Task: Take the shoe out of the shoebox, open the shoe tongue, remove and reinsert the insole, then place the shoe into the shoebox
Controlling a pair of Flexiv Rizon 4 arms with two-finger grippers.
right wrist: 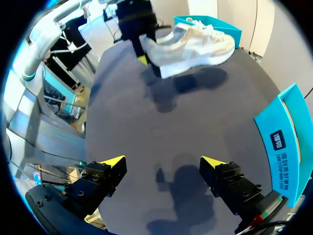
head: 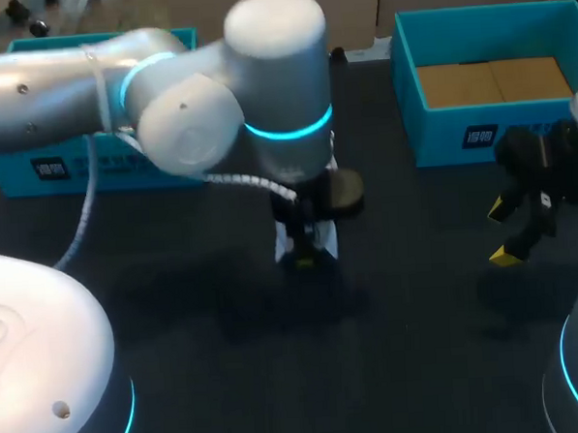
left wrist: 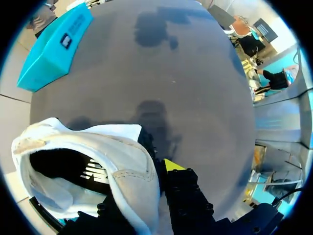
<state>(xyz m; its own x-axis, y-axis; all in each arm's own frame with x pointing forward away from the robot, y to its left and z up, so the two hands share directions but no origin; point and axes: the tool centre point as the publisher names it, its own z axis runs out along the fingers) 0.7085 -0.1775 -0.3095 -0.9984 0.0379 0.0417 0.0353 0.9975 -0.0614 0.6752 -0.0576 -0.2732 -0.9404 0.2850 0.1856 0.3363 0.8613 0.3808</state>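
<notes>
left gripper [head: 306,257] is clamped on the white sneaker [right wrist: 190,46] at the heel end. shoe is off the table [head: 229,375], hanging roughly level in the air with its shadow on the dark surface under it

in the left wrist view one yellow-tipped finger [left wrist: 171,165] sits against the outside of the heel collar. the other finger is hidden behind the collar wall. shoe opening [left wrist: 63,169] faces the camera: dark inside, white lining, can't tell the insole's state

head view: left arm [head: 117,85] comes in from the left, and its elbow and wrist cover most of the shoe. only white bits show either side of the gripper, around mid-table

right gripper [head: 511,232] is wide open with nothing in it, hovering above the table at the right side, just in front of the shoebox [head: 411,94]. in its own wrist view both yellow tips are far apart, with bare table between them. the sneaker is well ahead of it and the shoebox wall [right wrist: 286,142] is just beside one finger

shoebox is teal, open-topped, at the far right of the table, and only its brown cardboard floor [head: 495,78] shows inside. shoe is well apart from it

second teal box [head: 102,168] is at the far left, partly behind the left arm
</notes>
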